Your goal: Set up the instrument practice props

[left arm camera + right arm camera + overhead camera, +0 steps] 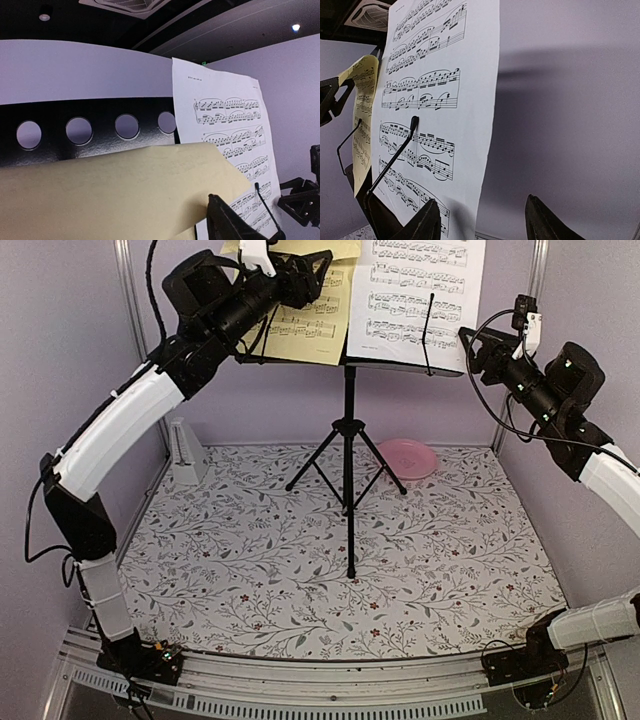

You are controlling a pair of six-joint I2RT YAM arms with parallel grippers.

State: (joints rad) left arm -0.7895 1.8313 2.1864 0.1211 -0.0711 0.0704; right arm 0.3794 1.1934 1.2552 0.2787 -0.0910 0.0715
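The yellow page [115,195] is the weak point: right in front of the left claw [318,278] its top has folded forward off the music stand [349,440], and a slack sheet like that may slide off the ledge; this claw has let go of it. A push from that claw could also rock the tall stand on its tripod. The right claw [481,200] is released, its jaws wide apart on either side of the white page [445,75] at its lower outer edge; closing or pulling there could drag the sheet from under the wire holder [395,155] just inward of it. Outward of the right claw is free air before the wall. Far below the left claw the metronome [187,450] stands at the bench [300,580] edge, hard against the frame, with bare cloth beside it
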